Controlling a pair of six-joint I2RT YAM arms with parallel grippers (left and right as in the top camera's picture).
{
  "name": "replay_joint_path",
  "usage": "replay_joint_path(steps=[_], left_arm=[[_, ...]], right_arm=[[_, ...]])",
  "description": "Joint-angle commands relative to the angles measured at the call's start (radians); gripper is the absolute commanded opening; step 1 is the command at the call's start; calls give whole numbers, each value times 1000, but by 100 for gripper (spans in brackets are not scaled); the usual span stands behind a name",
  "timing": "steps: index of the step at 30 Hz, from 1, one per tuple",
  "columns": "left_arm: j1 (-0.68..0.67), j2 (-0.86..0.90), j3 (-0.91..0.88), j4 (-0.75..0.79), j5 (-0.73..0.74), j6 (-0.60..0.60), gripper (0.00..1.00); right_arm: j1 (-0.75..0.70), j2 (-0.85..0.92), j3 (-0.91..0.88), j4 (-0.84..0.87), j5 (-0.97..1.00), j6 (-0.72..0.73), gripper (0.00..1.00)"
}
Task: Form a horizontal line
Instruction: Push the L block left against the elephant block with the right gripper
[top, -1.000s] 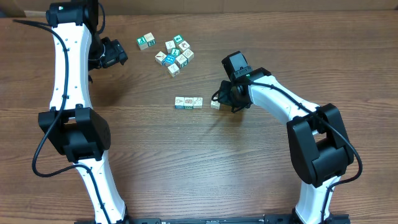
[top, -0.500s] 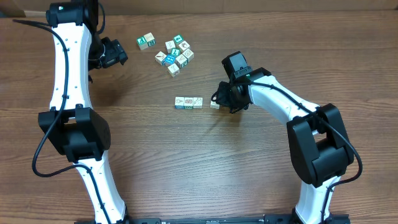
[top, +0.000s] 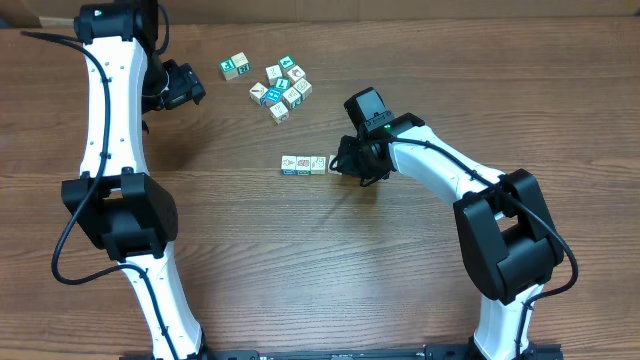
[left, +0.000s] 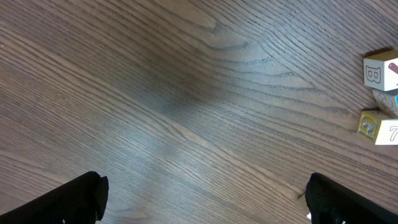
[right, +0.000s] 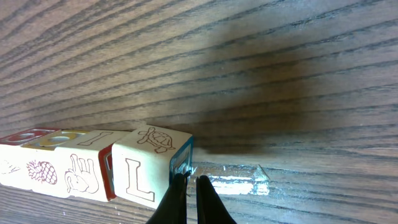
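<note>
Four cubes are sitting as the horizontal line (top: 303, 165) mid-frame; my right gripper (right: 189, 199), jaws almost closed on nothing, is touching the end cube (right: 149, 169). Closing-up step looks nearly done; next calls for backing straight off. My left gripper (left: 205, 199) is idling wide open, empty.

Horizontal line (top: 303, 165) of four cubes; roughly ten loose cubes (top: 281, 88); two arms (top: 110, 90).

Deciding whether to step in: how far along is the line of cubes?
Done: three cubes sit side to side in a row. In hand: the right gripper, fingers together, is against the fourth cube at the row's right end. Left: close any gap, square it, back off. The loose bunch sits apart.
</note>
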Motion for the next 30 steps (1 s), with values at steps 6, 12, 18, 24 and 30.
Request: replay_joint_path(steps=[6, 12, 18, 24, 30], left_arm=[[-6, -1, 4, 1, 2, -3, 100], [-7, -1, 4, 1, 2, -3, 99], [-6, -1, 4, 1, 2, -4, 100], [-6, -1, 4, 1, 2, -3, 100], [-7, -1, 4, 1, 2, -3, 100]], right_arm=[[2, -3, -6, 19, 104, -5, 4], [2, -3, -6, 88, 116, -10, 4], [6, -3, -6, 90, 56, -53, 4], [6, -3, -6, 82, 48, -54, 4], [6, -3, -6, 98, 49, -80, 4]])
